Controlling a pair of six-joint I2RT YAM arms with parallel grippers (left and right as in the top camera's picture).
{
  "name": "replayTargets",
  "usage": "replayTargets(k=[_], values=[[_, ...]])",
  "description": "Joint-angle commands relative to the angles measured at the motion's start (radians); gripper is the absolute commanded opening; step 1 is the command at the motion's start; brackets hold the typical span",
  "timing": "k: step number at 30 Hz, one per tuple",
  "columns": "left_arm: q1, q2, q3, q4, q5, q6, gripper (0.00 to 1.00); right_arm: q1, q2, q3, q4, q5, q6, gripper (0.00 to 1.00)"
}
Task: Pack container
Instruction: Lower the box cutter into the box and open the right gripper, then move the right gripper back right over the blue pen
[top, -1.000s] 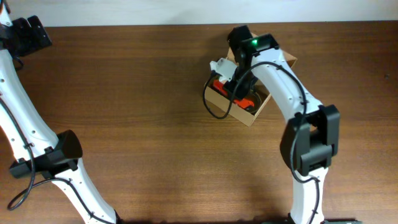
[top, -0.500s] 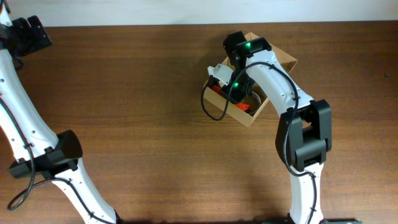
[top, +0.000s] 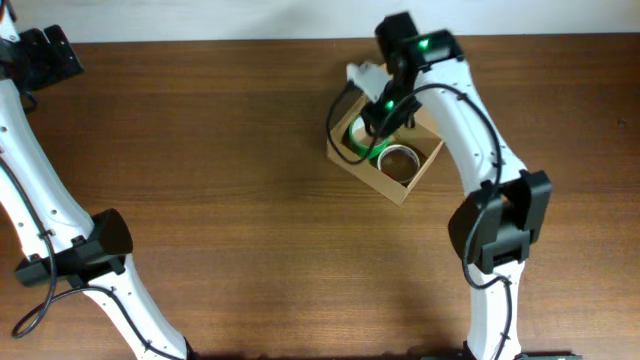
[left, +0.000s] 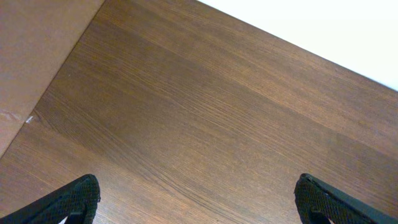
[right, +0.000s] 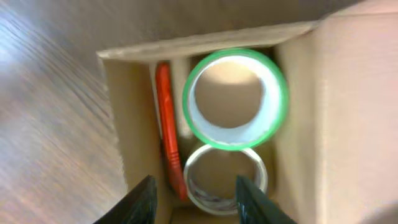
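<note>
The container (top: 404, 187) is a small tan cardboard box standing open at the table's far middle. In the right wrist view the container (right: 127, 118) holds a green-edged tape roll (right: 278, 93), a clear roll (right: 198, 190) below it, and a slim red tool (right: 166, 124) along the left wall. The overhead view shows the green tape roll (top: 358, 146) and the clear roll (top: 399, 160) too. My right gripper (top: 383, 118) hovers over the box; in its wrist view the right gripper (right: 196, 202) is open and empty, above the clear roll. My left gripper (left: 199, 208) is wide open over bare wood.
The box's flap (right: 357, 112) stands up on the right of the opening. A flat brown surface (left: 34, 56) lies beyond the table edge by the left gripper. The left arm (top: 40, 215) runs along the table's left side.
The right gripper has risen out of the box toward the far edge and opened. The green and clear rolls, covered by it before, now show inside the box. The left arm has not moved.
</note>
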Motion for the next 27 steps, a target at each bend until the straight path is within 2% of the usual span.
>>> replayTargets(k=[1, 6, 10, 12, 14, 17, 22, 24, 27], values=[[0.005, -0.030, -0.003, 0.000, 0.006, 0.009, 1.00, 0.000, -0.020, 0.113, -0.052, -0.013, 0.033, 0.43], [0.004, -0.030, -0.003, 0.000, 0.006, 0.009, 1.00, 0.000, -0.021, 0.201, -0.125, 0.067, 0.090, 0.43], [0.004, -0.030, -0.003, 0.000, 0.006, 0.009, 1.00, -0.030, -0.033, 0.286, -0.177, 0.237, 0.280, 0.42], [0.004, -0.030, -0.003, 0.000, 0.006, 0.009, 1.00, -0.076, -0.050, 0.338, -0.190, 0.221, 0.380, 0.42], [0.004, -0.030, -0.003, 0.000, 0.006, 0.009, 1.00, -0.124, -0.069, 0.385, -0.216, 0.194, 0.419, 0.42], [0.004, -0.030, -0.003, 0.000, 0.006, 0.009, 1.00, -0.192, -0.121, 0.433, -0.297, 0.252, 0.438, 0.51], [0.004, -0.030, -0.003, 0.000, 0.006, 0.009, 1.00, -0.278, -0.348, 0.317, -0.296, 0.192, 0.420, 0.53], [0.004, -0.030, -0.003, 0.000, 0.006, 0.009, 1.00, -0.300, -0.460, 0.229, -0.288, 0.190, 0.420, 0.54], [0.004, -0.030, -0.003, 0.000, 0.006, 0.009, 1.00, -0.326, -0.639, 0.041, -0.246, 0.201, 0.421, 0.59]])
